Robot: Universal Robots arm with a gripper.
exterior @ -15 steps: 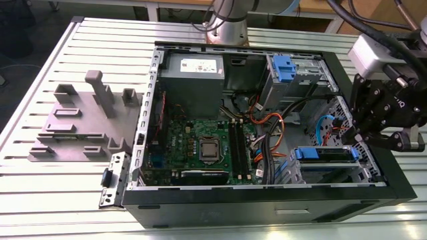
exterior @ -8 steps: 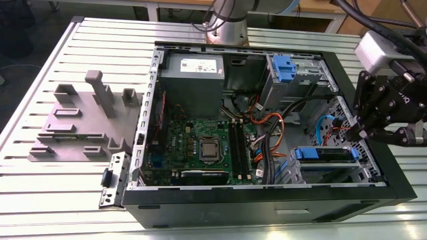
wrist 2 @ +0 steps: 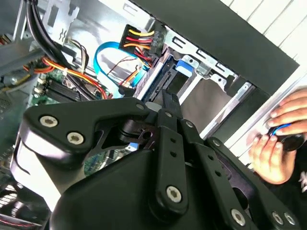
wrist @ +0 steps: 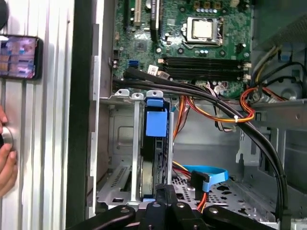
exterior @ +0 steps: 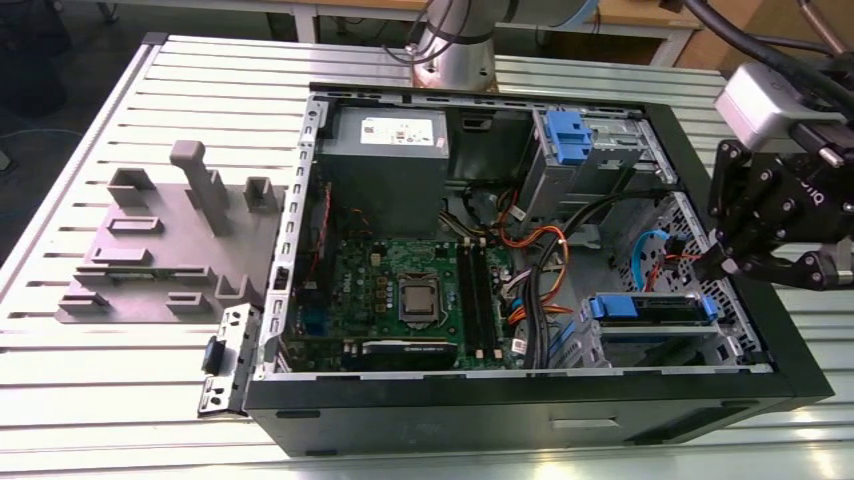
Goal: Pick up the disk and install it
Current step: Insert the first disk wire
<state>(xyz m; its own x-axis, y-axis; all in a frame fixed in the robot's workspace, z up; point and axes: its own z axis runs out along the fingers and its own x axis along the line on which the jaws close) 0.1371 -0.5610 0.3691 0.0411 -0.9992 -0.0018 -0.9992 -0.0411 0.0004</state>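
I've got the open computer case (exterior: 534, 400) lying on its side on the slatted table (exterior: 107, 400). The disk (exterior: 650, 308) is down in the drive cage (wrist: 120, 143), at the corner of the case nearest the camera on the exterior view's right.

In the first wrist view the disk (wrist: 156, 123) stands on edge between the cage walls, with its bright blue carrier tab toward the motherboard (wrist: 158, 43). The second wrist view shows the same disk (wrist 2: 184, 65) from its other end, blue frame tucked against the black side wall of the case.

The gripper (exterior: 734, 262) hangs over the case's edge on the exterior view's right, just beside the cage. In both wrist views its fingertips look pressed together with nothing between them (wrist: 165, 194) (wrist 2: 165, 108). They line up with the end of the disk, but I can't say whether they touch it.

A light blue flat cable (wrist: 211, 175) loops loose beside the cage, next to a bundle of orange, yellow and black wires.

Along the far edge of the case sit the grey power supply (exterior: 387, 150) and a second blue carrier (exterior: 567, 135). A grey moulded fixture (exterior: 147, 250) rests on the table toward the exterior view's left edge.

A person's hand (wrist 2: 280, 129) rests on the table just outside the case wall, and a phone (wrist: 19, 57) lies on the slats nearby.
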